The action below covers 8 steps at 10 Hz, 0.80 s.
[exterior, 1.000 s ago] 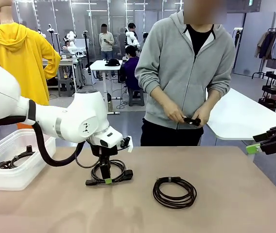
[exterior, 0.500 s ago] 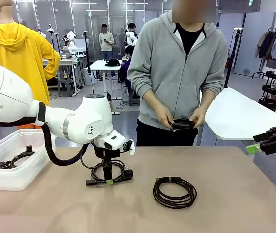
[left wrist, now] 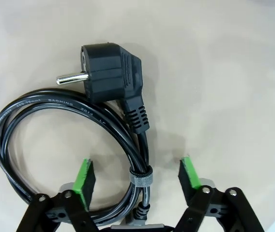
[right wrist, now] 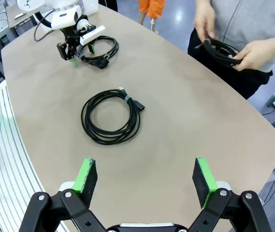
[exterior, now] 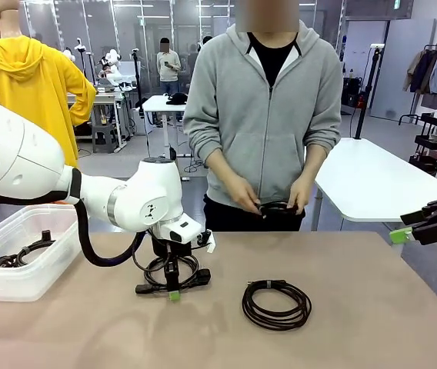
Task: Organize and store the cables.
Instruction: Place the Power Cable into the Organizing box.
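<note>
cables (exterior: 276, 305): four flat coils, one plug (left wrist: 109, 72) pointing its pin left; left gripper (left wrist: 136, 170) wide over that coil, right gripper (right wrist: 144, 176) wide

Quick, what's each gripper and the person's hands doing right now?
Left gripper: open, straddling the coiled power cable, not gripping.
Right gripper: open, empty.
Person's hands: holding another coiled cable.
</note>
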{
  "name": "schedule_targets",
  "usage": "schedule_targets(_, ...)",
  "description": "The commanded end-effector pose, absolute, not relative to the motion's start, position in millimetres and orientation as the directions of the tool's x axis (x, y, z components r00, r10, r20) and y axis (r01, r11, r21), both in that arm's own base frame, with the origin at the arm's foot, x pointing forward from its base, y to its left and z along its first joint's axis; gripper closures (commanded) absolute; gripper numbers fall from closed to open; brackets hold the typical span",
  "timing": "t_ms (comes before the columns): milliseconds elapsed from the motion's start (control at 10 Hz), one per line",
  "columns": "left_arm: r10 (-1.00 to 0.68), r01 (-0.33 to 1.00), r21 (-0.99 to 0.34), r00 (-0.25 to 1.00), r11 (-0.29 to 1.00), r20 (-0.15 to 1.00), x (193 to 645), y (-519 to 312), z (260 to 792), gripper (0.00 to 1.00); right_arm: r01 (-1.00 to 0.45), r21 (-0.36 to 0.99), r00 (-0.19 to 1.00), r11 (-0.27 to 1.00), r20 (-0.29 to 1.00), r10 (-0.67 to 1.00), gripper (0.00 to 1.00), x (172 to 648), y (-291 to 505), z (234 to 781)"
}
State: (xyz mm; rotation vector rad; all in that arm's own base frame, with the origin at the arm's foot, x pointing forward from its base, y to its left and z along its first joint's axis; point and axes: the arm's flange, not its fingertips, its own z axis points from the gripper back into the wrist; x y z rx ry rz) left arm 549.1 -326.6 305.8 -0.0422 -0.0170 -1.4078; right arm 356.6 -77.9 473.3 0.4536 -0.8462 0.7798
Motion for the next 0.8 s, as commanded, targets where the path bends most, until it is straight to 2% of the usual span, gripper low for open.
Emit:
schedule_targets(0,-0.985,0.985,-0.029,0.172,0.172,-0.002,554,-333,310,1.0,-0.778,0.046,0.401,0.627,0.804,0.439,0.0,354,-79,472)
schedule_targets(200,-0.987,0.986,-0.03,0.163,0.163,0.001,553,-332,310,1.0,-0.778,0.046,0.401,0.627,0.804,0.439,0.0,354,-79,472)
schedule_targets(300,-0.986,0.985,-0.038,0.169,0.169,0.004,553,-332,311,0.86,-0.778,0.046,0.401,0.627,0.804,0.439,0.0,354,-79,472)
schedule_targets(400,-0.985,0.984,-0.041,0.171,0.171,0.01,553,-331,312,0.96,-0.778,0.046,0.401,0.627,0.804,0.439,0.0,354,-79,472)
schedule_targets(500,-0.985,0.984,-0.043,0.175,0.174,0.011,553,-330,314,1.0,-0.778,0.046,0.401,0.627,0.804,0.439,0.0,354,-79,472)
schedule_targets(700,-0.984,0.984,-0.028,0.177,0.176,0.02,552,-325,326,1.0,-0.778,0.046,0.401,0.627,0.804,0.439,0.0,354,-79,472)
